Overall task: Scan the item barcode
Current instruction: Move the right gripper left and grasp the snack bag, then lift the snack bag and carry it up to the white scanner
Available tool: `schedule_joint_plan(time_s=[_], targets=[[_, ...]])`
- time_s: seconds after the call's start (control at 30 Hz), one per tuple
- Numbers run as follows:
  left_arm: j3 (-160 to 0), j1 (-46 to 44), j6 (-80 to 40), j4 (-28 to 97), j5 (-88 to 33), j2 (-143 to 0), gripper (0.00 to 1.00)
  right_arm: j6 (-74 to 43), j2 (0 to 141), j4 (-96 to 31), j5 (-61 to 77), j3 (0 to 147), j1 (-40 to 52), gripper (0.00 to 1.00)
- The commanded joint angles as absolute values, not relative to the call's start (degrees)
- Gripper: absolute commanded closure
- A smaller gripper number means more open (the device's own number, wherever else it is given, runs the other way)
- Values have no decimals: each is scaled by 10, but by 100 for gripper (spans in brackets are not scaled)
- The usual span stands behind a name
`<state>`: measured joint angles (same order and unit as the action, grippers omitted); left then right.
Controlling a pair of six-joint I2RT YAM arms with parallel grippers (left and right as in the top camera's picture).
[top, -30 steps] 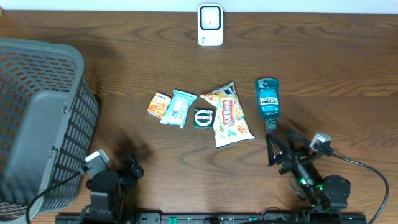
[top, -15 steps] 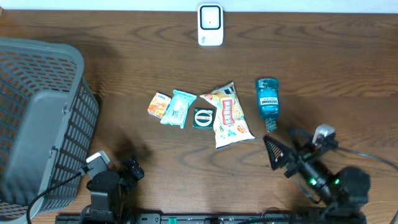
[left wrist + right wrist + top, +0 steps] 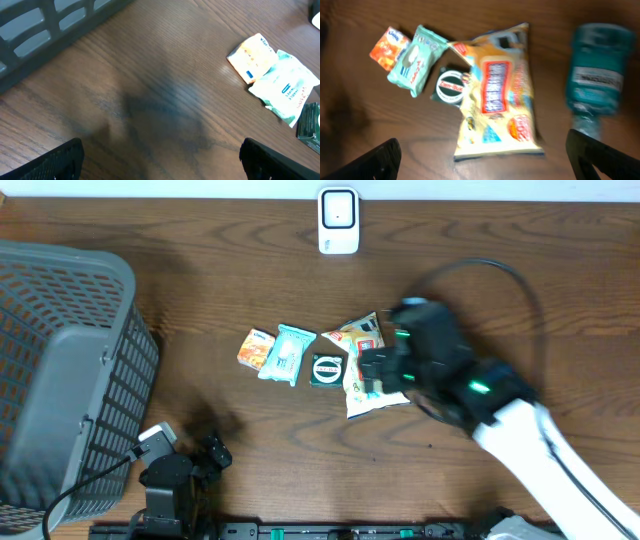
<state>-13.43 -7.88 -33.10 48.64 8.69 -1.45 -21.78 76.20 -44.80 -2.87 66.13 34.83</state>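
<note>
The right gripper (image 3: 482, 142), fingers spread wide and empty, hung over the snack bag (image 3: 497, 95). The bag lay robot-side of the scanner (image 3: 338, 220), its long axis crossing the finger line. The left gripper (image 3: 161, 145), equally wide and empty, sat much farther from the scanner.

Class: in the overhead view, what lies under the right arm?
The yellow foil snack bag shows partly beneath the black-and-white right arm. The teal plastic mouthwash bottle is hidden there; only the right wrist view shows it.
</note>
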Motion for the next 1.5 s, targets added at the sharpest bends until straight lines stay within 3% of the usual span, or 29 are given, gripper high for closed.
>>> schedule_joint_plan(time_s=[0.0,0.33,0.47,1.1,1.27,1.47], targets=[[-133,-77,-329,524,101,-14,2,-222,850,-422,-94,673,390,1],[-133,-77,-329,524,101,-14,2,-306,1072,-307,-179,673,400,4],[-133,-77,-329,524,101,-14,2,-345,1081,-318,-192,673,400,8],[-133,-77,-329,524,101,-14,2,-390,1054,-365,-224,679,376,9],[-133,-77,-329,524,101,-14,2,-389,1056,-364,-224,676,368,15],[-133,-77,-329,524,101,-14,2,-273,1115,-366,-227,674,367,16]])
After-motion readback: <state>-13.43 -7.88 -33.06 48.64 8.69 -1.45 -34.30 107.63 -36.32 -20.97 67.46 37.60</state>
